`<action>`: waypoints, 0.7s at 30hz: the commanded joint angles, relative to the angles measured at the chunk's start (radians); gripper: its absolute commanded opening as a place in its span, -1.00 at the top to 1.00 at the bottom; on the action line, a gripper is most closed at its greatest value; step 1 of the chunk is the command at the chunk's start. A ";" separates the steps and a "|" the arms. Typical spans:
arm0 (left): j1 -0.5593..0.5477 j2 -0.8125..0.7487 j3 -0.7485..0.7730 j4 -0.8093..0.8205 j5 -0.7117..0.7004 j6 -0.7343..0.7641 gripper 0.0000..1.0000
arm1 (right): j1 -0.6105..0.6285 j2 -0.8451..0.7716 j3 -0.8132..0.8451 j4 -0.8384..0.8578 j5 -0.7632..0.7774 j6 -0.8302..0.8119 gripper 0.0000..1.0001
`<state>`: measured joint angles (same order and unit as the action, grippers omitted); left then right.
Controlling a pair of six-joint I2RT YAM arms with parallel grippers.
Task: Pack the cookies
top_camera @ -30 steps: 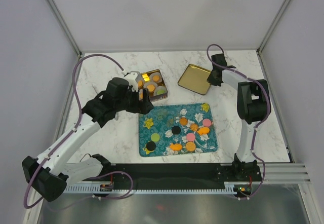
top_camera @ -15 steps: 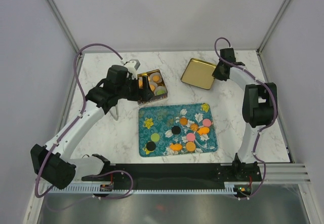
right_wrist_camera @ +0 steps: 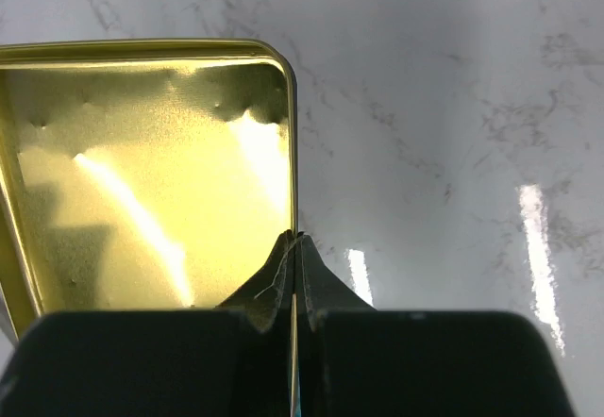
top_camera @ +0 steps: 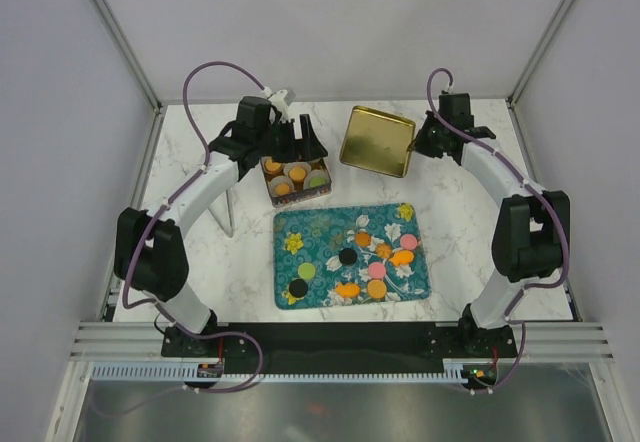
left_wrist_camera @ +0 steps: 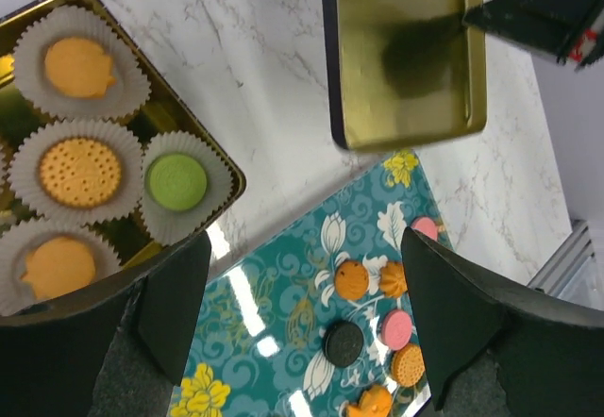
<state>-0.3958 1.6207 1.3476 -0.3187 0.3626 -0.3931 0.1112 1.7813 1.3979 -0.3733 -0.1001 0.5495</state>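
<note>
Enclosure: plain grey walls on three sides, with a white marbled surface point(top_camera: 200, 252) as floor.

Arms, two, white and black, each trailing a purple cable point(top_camera: 215, 70), both reaching to the far half of the surface.

Tray point(top_camera: 320, 234), teal, with a printed flower pattern. It lies flat at the near centre.

Tin lid point(top_camera: 376, 142), gold, rectangular, hollow side up, far right of centre. The right fingers point(right_wrist_camera: 278, 285) are clenched on its right rim. The lid is held clear of the surface.

Cookie tin point(left_wrist_camera: 168, 113), gold, open, on the surface just beyond the tray's far left corner and left of the lid.

Left fingers point(left_wrist_camera: 175, 294), spread wide and holding nothing. They hang above the gap between tin, lid and tray.

Paper cups point(left_wrist_camera: 137, 153), white, fluted, packed side by side inside the tin.

Cookies, packed: one per visible cup. These include a green round point(left_wrist_camera: 176, 182), an orange dotted round point(left_wrist_camera: 79, 173) and two further orange pieces point(left_wrist_camera: 78, 67).

Cookies, loose: ten on the tray.
- Eight lie clustered on its right half: five orange point(top_camera: 377, 288), two pink point(top_camera: 408, 241) and one black point(top_camera: 347, 256).
- One green point(top_camera: 307, 272) and one black point(top_camera: 298, 287) lie side by side near the left near corner, apart from the cluster.
</note>
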 commanded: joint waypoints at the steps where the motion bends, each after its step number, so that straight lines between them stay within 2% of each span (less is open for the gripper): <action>1: 0.035 0.039 0.065 0.159 0.117 -0.075 -0.79 | 0.071 -0.095 -0.039 0.040 -0.082 0.010 1.00; 10: 0.048 0.120 0.075 0.239 0.220 -0.124 -0.73 | 0.205 -0.157 -0.079 0.092 -0.122 0.067 1.00; 14: 0.049 0.110 0.051 0.262 0.239 -0.141 -0.56 | 0.231 -0.155 -0.069 0.091 -0.121 0.069 1.00; 15: 0.049 0.108 0.047 0.262 0.246 -0.144 -0.41 | 0.231 -0.154 -0.069 0.093 -0.119 0.070 1.00; 17: 0.049 0.094 0.030 0.263 0.260 -0.147 -0.24 | 0.234 -0.151 -0.063 0.093 -0.109 0.070 1.00; 21: 0.049 0.056 -0.019 0.259 0.265 -0.142 -0.19 | 0.232 -0.135 -0.036 0.091 -0.110 0.072 1.00</action>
<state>-0.3454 1.7363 1.3605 -0.0944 0.5777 -0.5117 0.3412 1.6657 1.3170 -0.3317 -0.2054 0.6033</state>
